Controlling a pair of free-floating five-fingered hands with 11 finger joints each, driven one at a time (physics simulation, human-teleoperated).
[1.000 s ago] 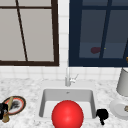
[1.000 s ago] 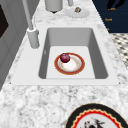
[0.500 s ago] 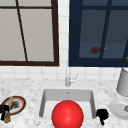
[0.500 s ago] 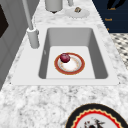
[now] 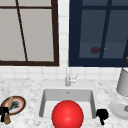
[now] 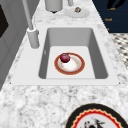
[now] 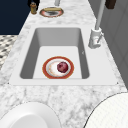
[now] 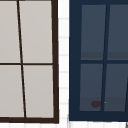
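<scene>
- The left hand (image 5: 3, 111) hangs at the counter's left end, right on top of a small brown bottle (image 5: 7, 120). Whether it grips the bottle cannot be told.
- The bottle stands upright just beside a red-rimmed plate (image 5: 21, 103) that carries a pale stick.
- Judged from this, the step in hand is taking hold of the bottle. A lift would call for a firm hold and a straight rise clear of the plate.
- The right hand (image 5: 102, 114) idles at the sink's (image 5: 67, 93) right edge, fingers hanging loose and holding nothing.
- In the sink, a dark fruit (image 6: 65, 57) sits on a dish (image 6: 57, 65).
</scene>
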